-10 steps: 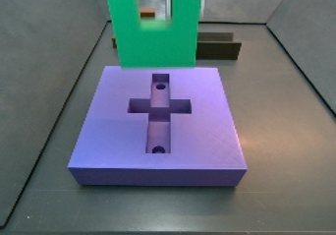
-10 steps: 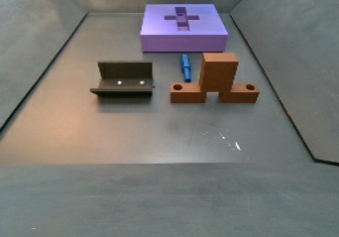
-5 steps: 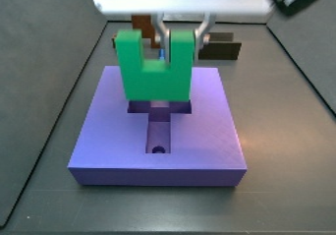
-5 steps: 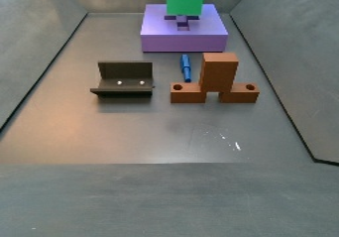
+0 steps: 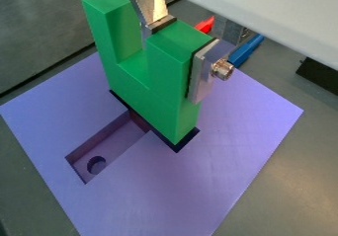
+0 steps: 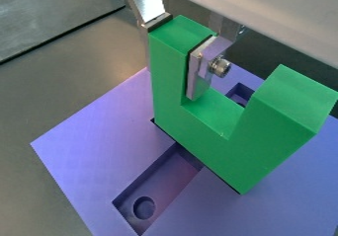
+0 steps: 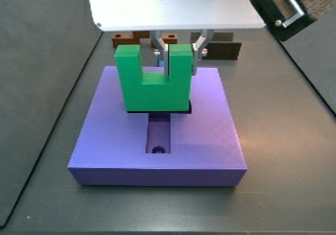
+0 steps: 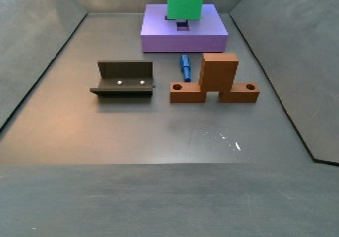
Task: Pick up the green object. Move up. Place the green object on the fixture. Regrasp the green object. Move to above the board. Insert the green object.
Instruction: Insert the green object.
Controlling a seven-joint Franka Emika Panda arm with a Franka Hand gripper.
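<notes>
Side views show the fixture (image 8: 122, 79) nearest, on the floor, with a brown wooden stand (image 8: 215, 80) beside it and a blue peg (image 8: 187, 64) just behind. Farther back, the board (image 7: 160, 131) is seen with the green object (image 7: 155, 80) standing upright on its cross-shaped recess, prongs pointing up, lower end at or in the recess. The end effector (image 7: 179, 50) is clenched on one prong, a silver finger (image 6: 201, 72) pressed flat against its side.
</notes>
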